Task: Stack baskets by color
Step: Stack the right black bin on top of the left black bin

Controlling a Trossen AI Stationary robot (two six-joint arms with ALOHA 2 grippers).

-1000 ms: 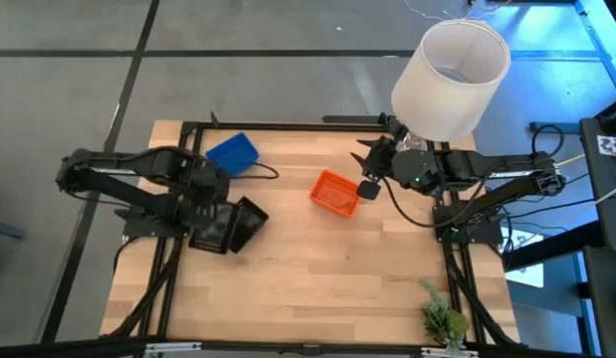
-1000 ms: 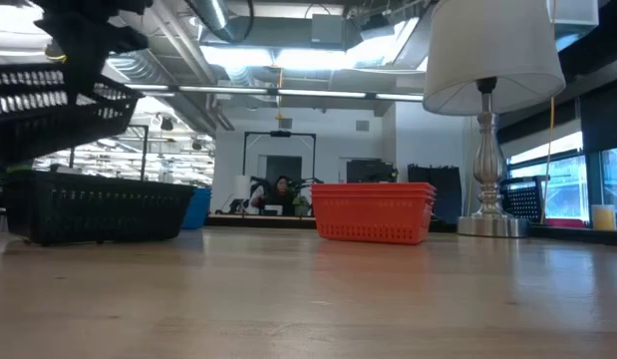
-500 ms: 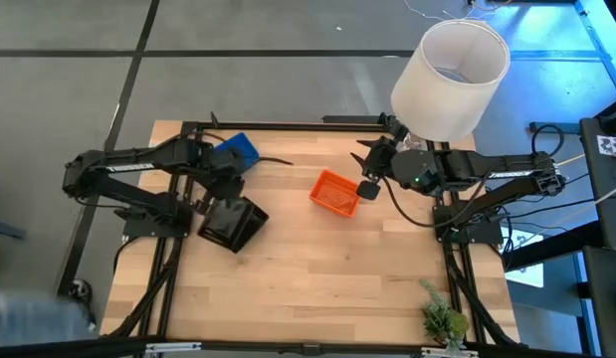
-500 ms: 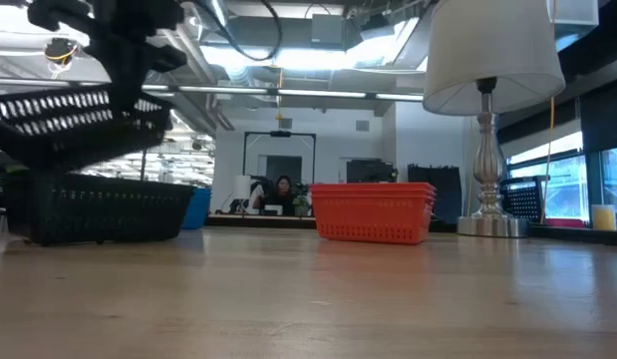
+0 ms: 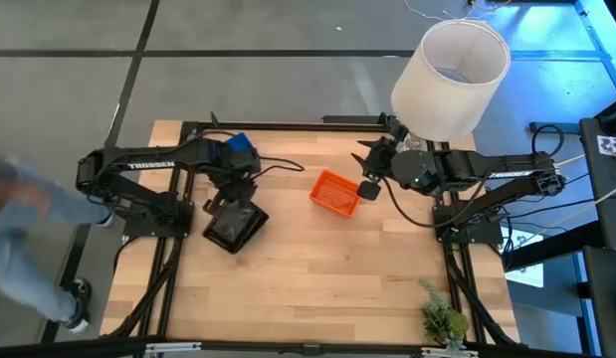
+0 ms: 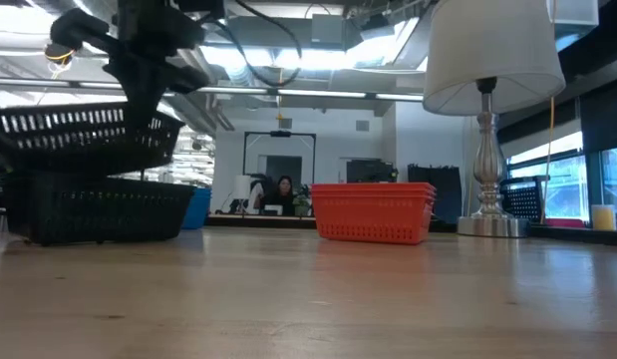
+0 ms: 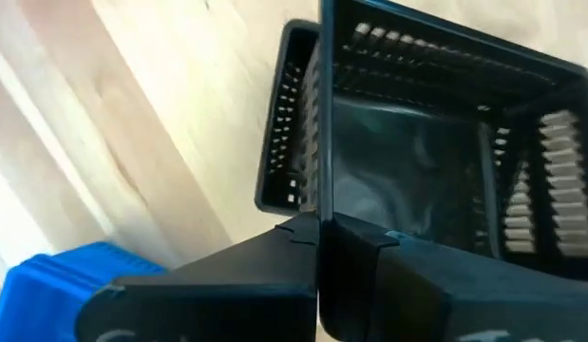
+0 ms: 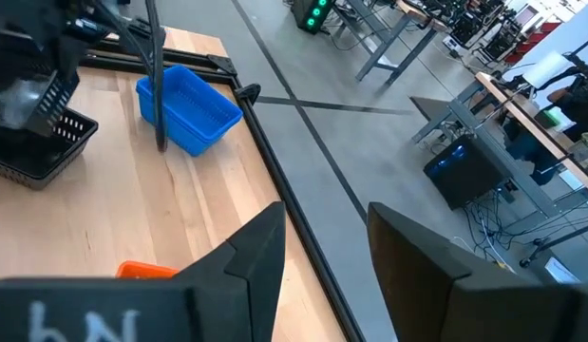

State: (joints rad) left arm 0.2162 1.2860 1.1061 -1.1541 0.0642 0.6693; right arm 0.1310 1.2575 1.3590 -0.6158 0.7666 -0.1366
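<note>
My left gripper [image 5: 231, 196] is shut on a black basket [image 6: 84, 140], which hangs level just above a second black basket [image 6: 99, 209] standing on the table's left part. A blue basket [image 5: 234, 151] sits behind them near the far left corner. The orange baskets [image 5: 334, 192] stand nested on their bottoms at mid-table [image 6: 373, 211]. My right gripper [image 5: 370, 167] hovers open beside the orange baskets, at their far right, holding nothing [image 8: 327, 256]. My left gripper pinches the upper black basket's far side wall at its rim [image 7: 318, 195], one finger inside the basket and one outside. The fingers [image 7: 265, 261] come from above, pointing steeply down. The basket hangs level and clear, over the lower black basket [image 7: 286, 119].
A lamp with a large white shade [image 5: 450, 78] stands at the far right corner, its base [image 6: 490, 225] on the table. A small plant [image 5: 442, 320] sits at the near right corner. A person [image 5: 29, 229] moves past the table's left side.
My left gripper has carried the black basket toward the table's right and down, from beside the other black basket to over it. The wrist has rolled, and the basket has turned from tilted to level. The gripper stays shut on it.
</note>
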